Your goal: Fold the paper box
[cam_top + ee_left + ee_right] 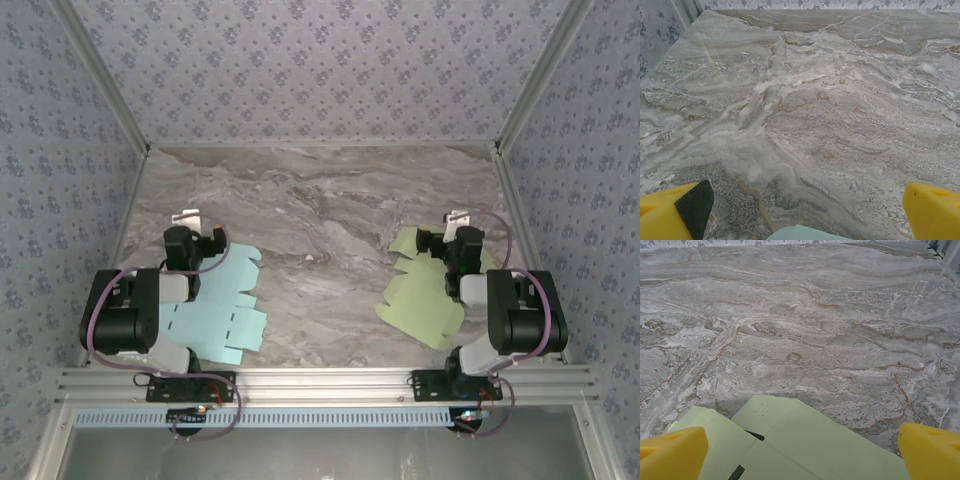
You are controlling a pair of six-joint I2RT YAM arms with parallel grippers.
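Both sets of jaws are spread wide and empty: my left gripper [801,212] is at the pale blue box blank [215,310], 8 o'clock on the table [320,200], and my right gripper [800,452] is over the green blank [420,300] at 4 o'clock. Both blanks lie flat and are probably light, springy card that will slide, so I'd pinch an outer flap beside a crease.

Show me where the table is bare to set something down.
Bare marble table runs along the far wall and down the middle between the blue box blank and the green box blank. Near corners are crowded: left arm and right arm overhang the blanks.
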